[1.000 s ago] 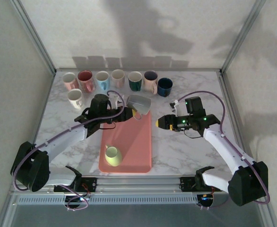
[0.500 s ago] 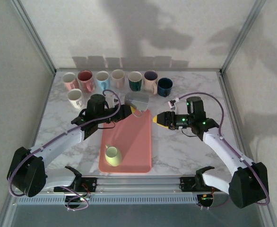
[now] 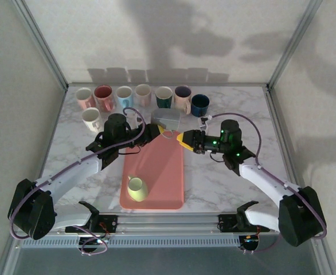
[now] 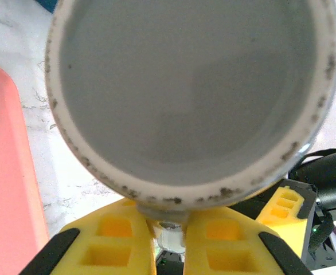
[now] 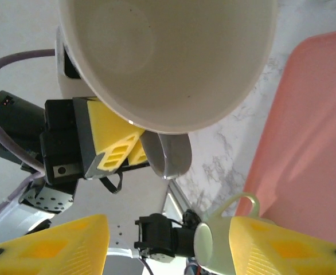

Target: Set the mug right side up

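Observation:
The grey mug [image 3: 167, 120] hangs tipped on its side over the far end of the pink tray [image 3: 162, 166]. My left gripper [image 3: 155, 133] is shut on its handle [image 5: 171, 154]. In the left wrist view the mug's flat grey base [image 4: 191, 86] faces the camera, just above the yellow fingers [image 4: 116, 240]. Its pale inside [image 5: 156, 51] opens toward the right wrist camera. My right gripper [image 3: 183, 140] is open just right of the mug, and its wide-apart jaws [image 5: 168, 246] touch nothing.
A light green mug [image 3: 136, 188] sits near the tray's front left and also appears as the same green mug [image 5: 219, 246] from the right wrist. Several mugs [image 3: 142, 97] line the back of the marble table, with a white mug [image 3: 92, 119] in front of them at the left.
My right gripper has moved left, close to the mug's open mouth. The left gripper has lifted the mug slightly higher and turned it.

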Available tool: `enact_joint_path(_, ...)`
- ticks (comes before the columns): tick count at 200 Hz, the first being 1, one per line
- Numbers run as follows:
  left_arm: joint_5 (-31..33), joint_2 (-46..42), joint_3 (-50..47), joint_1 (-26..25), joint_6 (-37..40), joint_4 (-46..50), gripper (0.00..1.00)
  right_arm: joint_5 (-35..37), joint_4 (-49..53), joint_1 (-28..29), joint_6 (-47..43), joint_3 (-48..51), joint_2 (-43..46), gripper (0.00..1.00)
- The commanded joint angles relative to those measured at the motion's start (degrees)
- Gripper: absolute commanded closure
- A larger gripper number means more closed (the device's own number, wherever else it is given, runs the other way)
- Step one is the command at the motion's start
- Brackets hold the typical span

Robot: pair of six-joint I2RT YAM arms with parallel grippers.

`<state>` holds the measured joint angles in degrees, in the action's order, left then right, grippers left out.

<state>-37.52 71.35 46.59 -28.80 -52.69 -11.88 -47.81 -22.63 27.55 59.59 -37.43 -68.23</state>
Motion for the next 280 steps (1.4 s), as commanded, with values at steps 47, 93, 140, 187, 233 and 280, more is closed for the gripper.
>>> enact_joint_path(47, 0.21, -1.66, 1.58, -0.56, -0.68, -6.67, 1.00, 5.40, -14.33, 4.71, 6.70, -0.80, -6.90, 0.49)
enact_joint_path(93, 0.52, -2.18, 0.71, -0.65, -1.61, -7.58, 1.00, 7.46, -20.12, 6.61, 9.33, -1.46, -10.97, 0.51)
enact_joint_path(140, 0.25, -2.34, 0.17, -0.73, -1.96, -7.58, 1.00, 10.19, -25.33, 7.72, 11.45, -1.59, -13.11, 0.56)
enact_joint_path(187, 0.17, -2.70, -0.59, -0.73, -2.49, -9.73, 1.00, 11.13, -29.15, 8.41, 13.33, -2.03, -14.87, 0.63)
enact_joint_path(233, 0.17, -2.93, -2.24, -0.82, -3.45, -11.10, 1.00, 12.30, -30.94, 8.88, 13.45, -2.21, -14.83, 0.82)
enact_joint_path(280, 0.47, -2.88, -2.73, -0.82, -3.68, -11.15, 1.00, 12.32, -30.90, 8.93, 12.70, -2.64, -14.76, 0.96)
